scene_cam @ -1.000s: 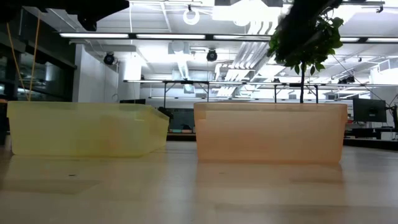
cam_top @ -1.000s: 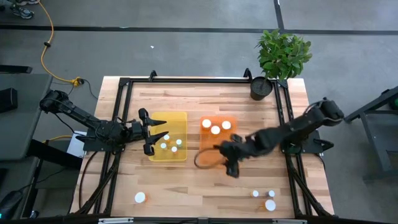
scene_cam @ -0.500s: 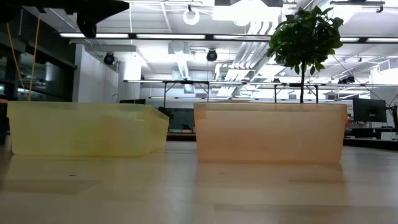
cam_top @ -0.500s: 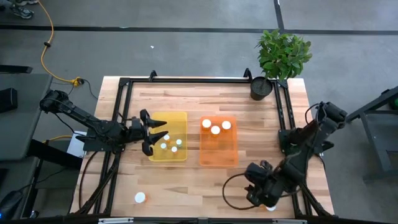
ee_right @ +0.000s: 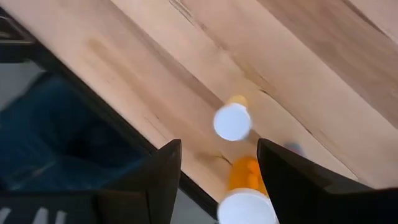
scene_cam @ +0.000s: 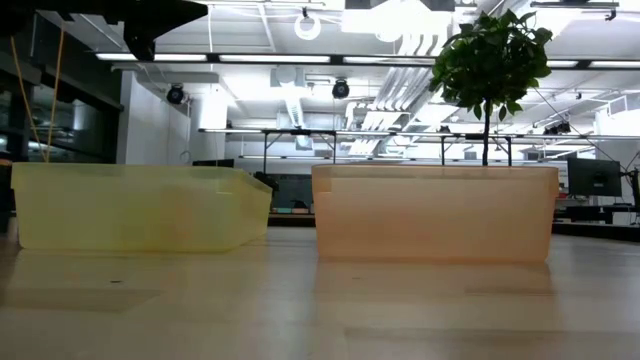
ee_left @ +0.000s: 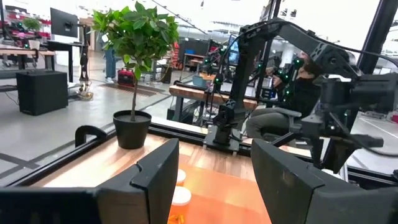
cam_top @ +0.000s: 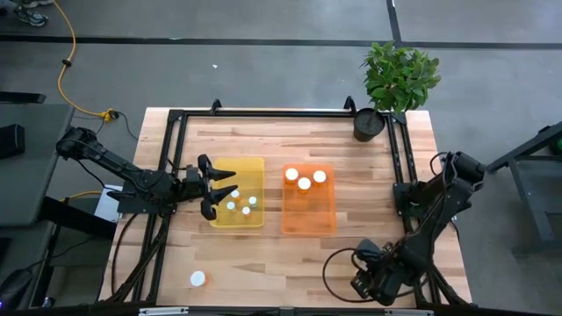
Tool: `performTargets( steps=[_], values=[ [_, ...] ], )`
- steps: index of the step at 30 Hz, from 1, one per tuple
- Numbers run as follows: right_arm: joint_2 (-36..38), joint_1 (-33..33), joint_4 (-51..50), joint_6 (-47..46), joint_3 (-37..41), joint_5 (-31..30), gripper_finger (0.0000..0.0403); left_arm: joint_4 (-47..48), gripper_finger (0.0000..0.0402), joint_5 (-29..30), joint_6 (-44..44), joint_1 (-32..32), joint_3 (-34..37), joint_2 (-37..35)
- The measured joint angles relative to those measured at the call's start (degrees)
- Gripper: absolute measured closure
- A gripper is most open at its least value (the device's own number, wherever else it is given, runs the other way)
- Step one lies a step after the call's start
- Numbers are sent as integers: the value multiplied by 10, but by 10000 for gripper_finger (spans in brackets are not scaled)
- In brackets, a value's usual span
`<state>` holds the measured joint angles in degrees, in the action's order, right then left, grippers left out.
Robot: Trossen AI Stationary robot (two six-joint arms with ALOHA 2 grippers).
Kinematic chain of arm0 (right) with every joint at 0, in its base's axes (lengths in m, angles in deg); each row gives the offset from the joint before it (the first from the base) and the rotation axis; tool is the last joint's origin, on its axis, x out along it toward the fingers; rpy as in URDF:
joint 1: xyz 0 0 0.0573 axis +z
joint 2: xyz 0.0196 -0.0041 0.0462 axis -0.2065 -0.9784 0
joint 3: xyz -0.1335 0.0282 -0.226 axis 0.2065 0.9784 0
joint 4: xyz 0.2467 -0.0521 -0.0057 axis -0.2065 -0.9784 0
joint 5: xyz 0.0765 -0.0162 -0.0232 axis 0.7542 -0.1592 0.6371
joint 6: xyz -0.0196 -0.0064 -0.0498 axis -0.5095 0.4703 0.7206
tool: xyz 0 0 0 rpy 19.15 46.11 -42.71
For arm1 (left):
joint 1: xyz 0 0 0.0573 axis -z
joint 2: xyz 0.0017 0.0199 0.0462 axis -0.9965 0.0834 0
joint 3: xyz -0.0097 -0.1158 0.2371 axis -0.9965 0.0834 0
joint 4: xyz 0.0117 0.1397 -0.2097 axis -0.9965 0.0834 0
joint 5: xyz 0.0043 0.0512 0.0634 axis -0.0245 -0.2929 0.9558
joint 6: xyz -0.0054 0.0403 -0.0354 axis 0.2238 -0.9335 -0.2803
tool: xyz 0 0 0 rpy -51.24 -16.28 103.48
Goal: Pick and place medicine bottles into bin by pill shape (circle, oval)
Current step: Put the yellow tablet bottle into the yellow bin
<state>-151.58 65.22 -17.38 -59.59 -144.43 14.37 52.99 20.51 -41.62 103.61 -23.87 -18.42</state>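
No legible text, label, brand, number or sign is found in any view. The white caps of the amber medicine bottles point(ee_right: 232, 122) are blank where shown, and no marking is seen on the translucent yellow plastic bin point(scene_cam: 135, 208) or the translucent orange plastic bin point(scene_cam: 435, 213). Any print on the bottle bodies cannot be made out.

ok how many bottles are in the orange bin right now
3 bottles, all at the orange bin's far end: one nearest the yellow bin, one in the middle, one on the outer side. None looks hidden from above.
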Motion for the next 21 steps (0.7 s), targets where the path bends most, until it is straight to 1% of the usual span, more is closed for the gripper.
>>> performTargets(
  steps=[2,5,8,16,21],
  values=[
    [-13,-1,-18,-1,-14,10,199,0,213,0,0,0,0,0],
    [-29,-1,-44,-13,-33,8,199,0,213,1,0,0,0,0],
    [-44,-1,-44,-13,-45,7,199,0,213,2,0,0,0,0],
    [-77,-10,-44,-32,-47,14,199,-1,213,2,0,0,0,0],
    [-82,-16,-45,-32,-47,17,199,-1,213,2,0,0,0,0]
  ],
)
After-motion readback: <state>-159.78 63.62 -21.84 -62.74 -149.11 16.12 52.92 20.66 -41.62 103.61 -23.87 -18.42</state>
